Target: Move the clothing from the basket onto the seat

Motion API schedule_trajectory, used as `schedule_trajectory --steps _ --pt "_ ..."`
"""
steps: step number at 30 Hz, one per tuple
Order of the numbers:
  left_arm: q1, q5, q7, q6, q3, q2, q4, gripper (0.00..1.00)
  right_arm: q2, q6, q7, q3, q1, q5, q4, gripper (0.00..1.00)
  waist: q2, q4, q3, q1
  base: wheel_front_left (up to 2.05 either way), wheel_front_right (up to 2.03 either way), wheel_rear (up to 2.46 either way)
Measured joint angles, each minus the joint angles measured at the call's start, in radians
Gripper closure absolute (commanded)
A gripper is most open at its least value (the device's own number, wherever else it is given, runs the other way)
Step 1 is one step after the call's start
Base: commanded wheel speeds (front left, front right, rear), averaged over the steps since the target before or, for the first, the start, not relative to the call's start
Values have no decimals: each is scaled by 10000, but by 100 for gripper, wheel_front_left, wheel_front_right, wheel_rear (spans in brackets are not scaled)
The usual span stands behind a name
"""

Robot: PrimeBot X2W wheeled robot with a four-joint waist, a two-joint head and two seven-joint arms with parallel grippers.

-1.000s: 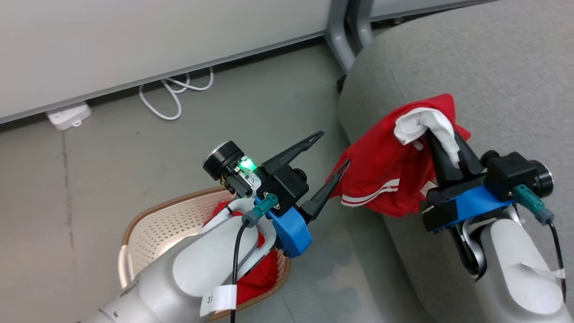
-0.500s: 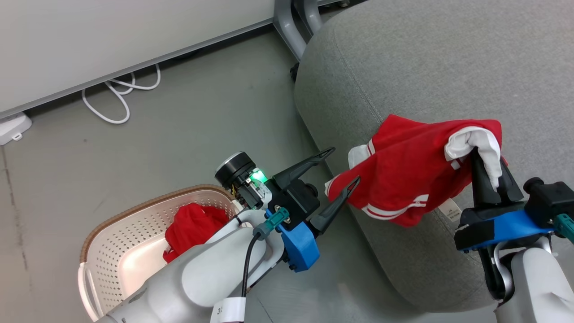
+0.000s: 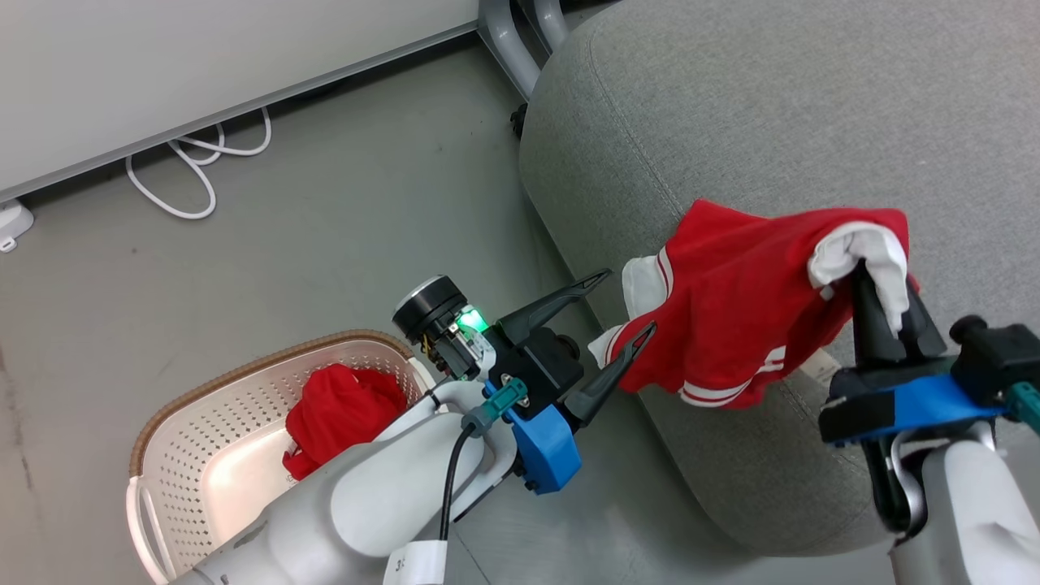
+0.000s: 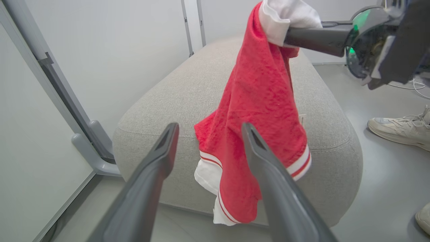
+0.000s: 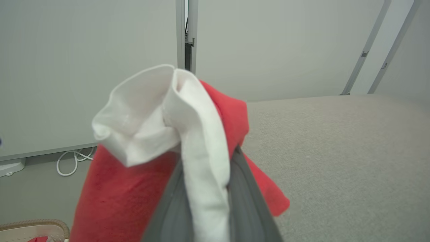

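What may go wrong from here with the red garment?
The bright red fabric garment hangs past the rounded edge of the large grey upholstered seat; released here, it may slide to the floor. The right pincer grips a small bunch of white lining, which might slip. The open left pincer is near the striped hem and could snag it.

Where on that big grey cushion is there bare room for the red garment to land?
The seat is bare across all the top that shows, from the clothing to its far edge. Its near corner is crowded: the clothing hangs there from the right gripper, with the open left gripper close beside it.
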Motion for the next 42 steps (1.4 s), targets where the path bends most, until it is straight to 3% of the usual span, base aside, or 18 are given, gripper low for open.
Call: schedule_trajectory --steps 10,21,26,30,34,42 --pt "-524 121 132 144 127 330 -451 0 -844 0 0 -50 -2424 -153 -598 100 0 31 758 0 0 0 0" --pt "-1758 631 694 257 245 1097 -1327 0 -2819 0 -2 -2752 -6440 198 -675 100 0 357 2877 1 0 0 0" --pt "-2175 815 918 359 311 1373 -1785 0 -3946 0 -2 -3871 -7143 458 -10 100 0 523 3825 2 0 0 0" --pt "-2387 932 1106 408 309 1523 -2140 0 -4341 0 -2 -4753 -7133 539 779 100 0 638 4448 2 0 0 0" --pt "-2495 1005 1258 500 282 1599 -2470 0 -4358 0 -2 -5020 -6689 353 1551 100 -1 752 4914 2 0 0 0" --pt "-2505 1058 1453 577 184 1789 -2838 0 -3185 0 -2 -4987 -5775 199 2759 100 0 773 5193 2 0 0 0"
